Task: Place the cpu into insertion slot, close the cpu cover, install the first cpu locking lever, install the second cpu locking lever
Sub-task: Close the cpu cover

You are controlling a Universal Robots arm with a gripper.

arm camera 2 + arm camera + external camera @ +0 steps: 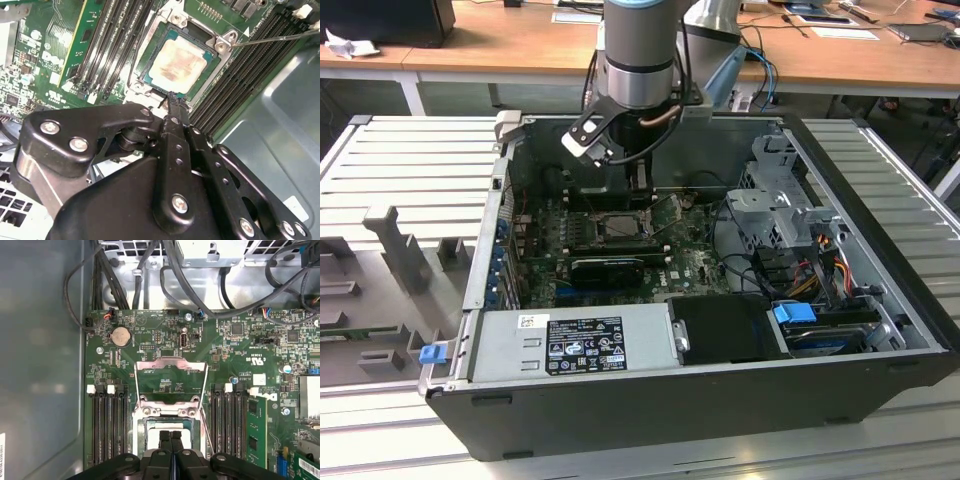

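While hand (171, 100) low, memory slots (112, 45) alongside.

The cpu (176, 59) has a matt pale metal top, the tool (172, 102) a glossy black finish.

- The exterior view looked down slantwise from well back onto the whole open case (720, 395).
- Both wrist views looked down from close by, past the gripper (172, 97) (170, 433), and shared the slot (214, 64) (149, 426).

Your arm (638, 60) hangs vertical, wrist pointing down. Gripper (171, 434) aimed straight down, fingers (176, 135) pressed together, tips touching.
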